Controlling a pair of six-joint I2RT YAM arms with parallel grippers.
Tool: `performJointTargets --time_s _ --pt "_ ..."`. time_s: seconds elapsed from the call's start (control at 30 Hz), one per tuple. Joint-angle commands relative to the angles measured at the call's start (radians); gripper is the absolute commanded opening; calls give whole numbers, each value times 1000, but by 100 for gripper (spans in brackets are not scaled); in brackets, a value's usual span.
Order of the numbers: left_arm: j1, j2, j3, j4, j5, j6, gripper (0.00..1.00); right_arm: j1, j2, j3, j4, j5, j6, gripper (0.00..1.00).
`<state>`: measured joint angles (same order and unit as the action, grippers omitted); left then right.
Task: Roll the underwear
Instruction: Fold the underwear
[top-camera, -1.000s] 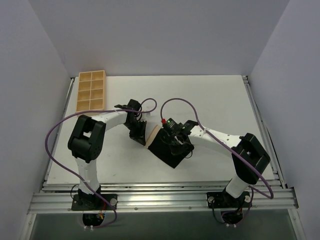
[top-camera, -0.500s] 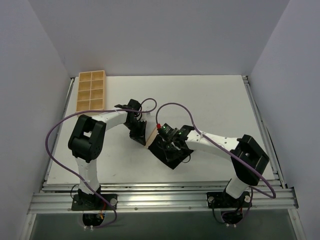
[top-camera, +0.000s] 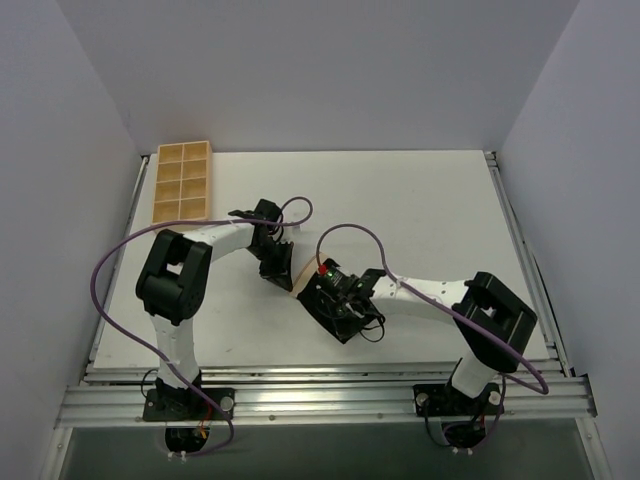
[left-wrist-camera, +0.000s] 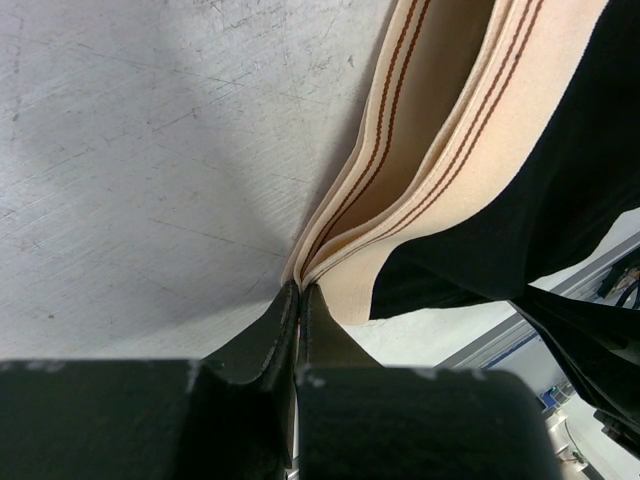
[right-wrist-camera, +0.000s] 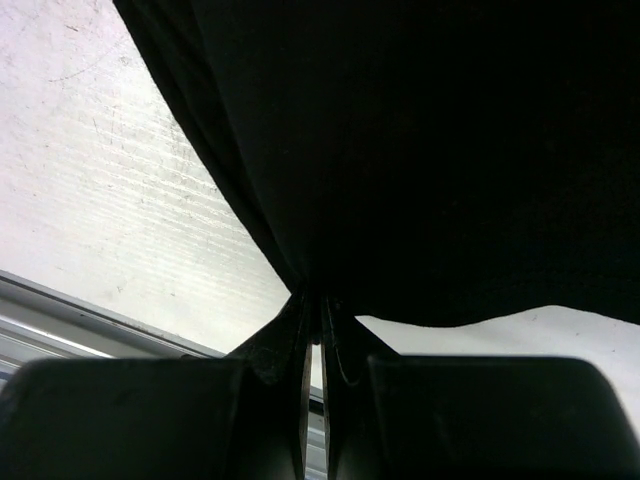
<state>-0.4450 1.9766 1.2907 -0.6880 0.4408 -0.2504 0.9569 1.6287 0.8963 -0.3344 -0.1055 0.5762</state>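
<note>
Underwear, black soft fabric with tan elastic waistband (top-camera: 342, 330), lying mid-way on white bench (top-camera: 430, 200). Left pincer (left-wrist-camera: 300, 290) clamping waistband fold; right pincer (right-wrist-camera: 318, 295) clamping black hem. Best: anchoring waistband taut, turning hem over tightly, evenly.

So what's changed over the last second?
The right tool, shut on the black fabric of the underwear, has carried it lower and nearer the bases, so the garment looks more bunched. The left tool stayed put, shut on the waistband.

Underwear (top-camera: 318, 303) on table (top-camera: 430, 200), left pincer (top-camera: 286, 280) at its left edge; tray (top-camera: 183, 181) back-left.
</note>
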Motion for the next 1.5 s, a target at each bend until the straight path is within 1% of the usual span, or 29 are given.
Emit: performJointTargets --time_s 0.0,0.23,0.33,0.5,0.53,0.57,0.63,0.73,0.87,0.97,1.07,1.2,1.3,1.4,1.43,1.47 --pt "3 48 -33 7 -103 43 2 3 16 -49 1 30 13 1" --pt "44 34 -19 -42 -128 108 2 3 -41 -119 14 67 47 2" --pt "68 16 -13 -39 -119 105 3 0 -58 -126 14 64 45 4" --pt "80 -18 1 -35 -113 88 12 2 -76 -108 15 55 42 11" --pt "80 -19 2 -30 -102 86 14 2 -79 -97 14 56 39 12" --pt "80 -24 2 -27 -93 83 19 2 -78 -93 12 56 37 13" --pt "80 -35 -7 -13 -64 69 22 2 -73 -85 11 58 33 16" --pt "80 -51 -21 2 -30 54 29 2 -66 -80 11 55 31 18" --pt "80 -77 -34 -2 -31 51 31 2 -93 -62 -2 49 39 19" --pt "80 -107 -27 -21 -65 45 33 2 -113 -30 -38 46 42 19" --pt "80 -137 -2 -34 -109 17 34 3 -148 24 -77 44 59 20" --pt "71 -185 18 -15 -111 -62 34 -6 -173 107 -135 64 86 20" --pt "45 -208 16 34 -99 -113 35 -35 -179 167 -172 102 106 21" --pt "9 -206 15 76 -68 -164 35 -122 -190 165 -190 164 123 21" --pt "-1 -208 4 93 -57 -177 35 -192 -200 155 -189 173 120 20" --pt "-12 -208 -4 111 -48 -209 35 -229 -204 130 -184 179 116 20"
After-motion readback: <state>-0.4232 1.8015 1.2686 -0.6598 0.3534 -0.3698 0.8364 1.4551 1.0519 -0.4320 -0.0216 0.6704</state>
